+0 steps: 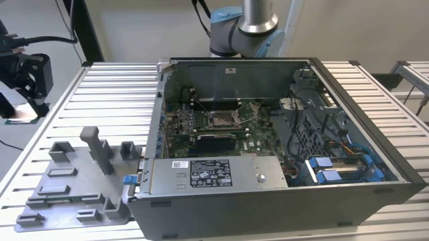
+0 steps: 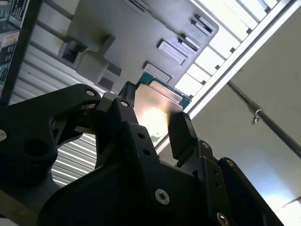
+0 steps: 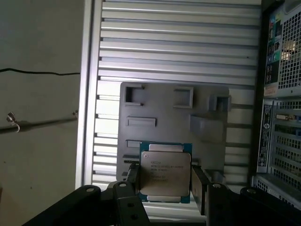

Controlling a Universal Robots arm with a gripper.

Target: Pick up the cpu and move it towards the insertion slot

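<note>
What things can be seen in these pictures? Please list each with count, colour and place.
cpu: one, silvery, held in the gripper.
insertion slot: one, metal-framed, on the green motherboard.
computer case: one, dark grey, open, on the table.
metal box: one, silver, at the case's front.
fixture tray: one, grey, at the exterior view's left of the case.
table: one, silvery slats.
arm: one, silver-blue, behind the case.
gripper: one, black, shut on the cpu.
</note>
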